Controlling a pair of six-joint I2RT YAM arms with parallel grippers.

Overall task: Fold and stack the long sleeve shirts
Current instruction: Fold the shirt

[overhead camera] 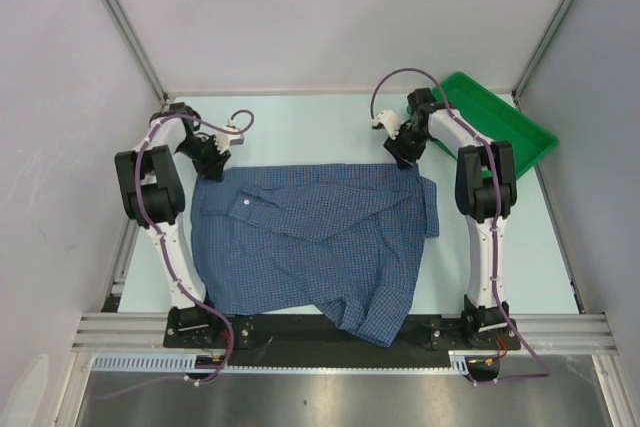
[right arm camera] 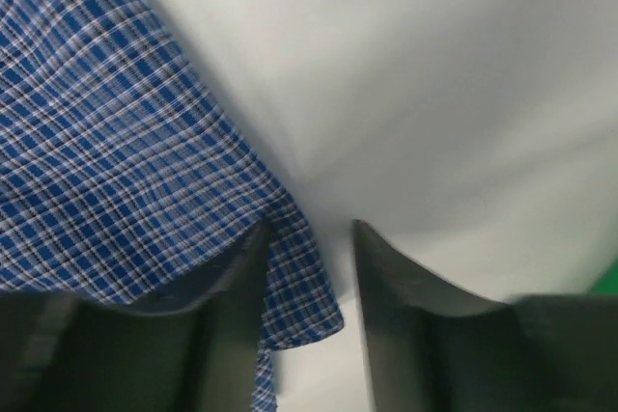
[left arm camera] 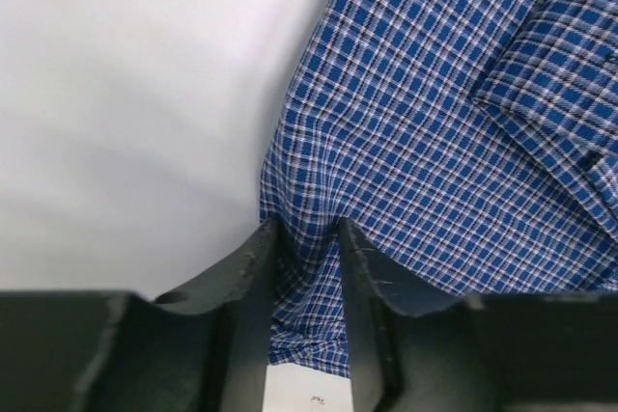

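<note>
Plainly, the blue checked shirt (overhead camera: 310, 237) lay spread across the middle of the counter (overhead camera: 300, 122). Part of its near hem drooped over the front edge, and the green tray (overhead camera: 510, 127) sat off at the far right corner, apart from it.

At the far left corner of the cloth, the left gripper (left arm camera: 301, 238) had its jaws drawn in on a pinch of fabric. Puckers ran out from that spot, so I took it for a real hold. At the far right corner, the right gripper (right arm camera: 309, 238) was only partly closed. Bare counter showed in the gap, and the shirt's corner merely brushed the inner face of one finger (right arm camera: 241, 277). It held nothing that I could see, and that view was smeared with motion.

To my eye the step was taking both far corners to shift the shirt towards the far side. It would go best if the right gripper reached further over the cloth first, so that more than the corner tip was caught. Both arms should then lift together, keeping the far edge level and lightly taut. A one-sided pull would likely skew the shirt or leave part of the hanging hem off the counter.
</note>
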